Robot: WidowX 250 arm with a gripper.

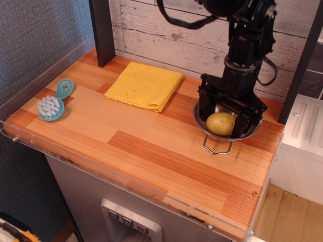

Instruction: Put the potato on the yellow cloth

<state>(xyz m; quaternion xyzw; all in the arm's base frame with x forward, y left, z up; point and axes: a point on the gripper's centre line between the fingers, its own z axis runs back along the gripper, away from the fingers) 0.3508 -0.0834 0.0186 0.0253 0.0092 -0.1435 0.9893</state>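
The pale-yellow potato [220, 124] lies in the steel bowl [236, 136] at the right of the wooden counter. My black gripper [225, 123] has come down into the bowl from above. Its two fingers stand on either side of the potato, the left one [204, 110] and the right one [249, 122], and look open around it. I cannot tell whether the pads touch it. The yellow cloth [145, 84] lies flat at the back middle of the counter, well to the left of the bowl, with nothing on it.
A teal brush [53, 103] lies at the left edge. The bowl's wire handle [217, 147] sticks out toward the front. A dark post [102, 30] stands at the back left. A clear low rim [126, 176] runs along the counter's front edge.
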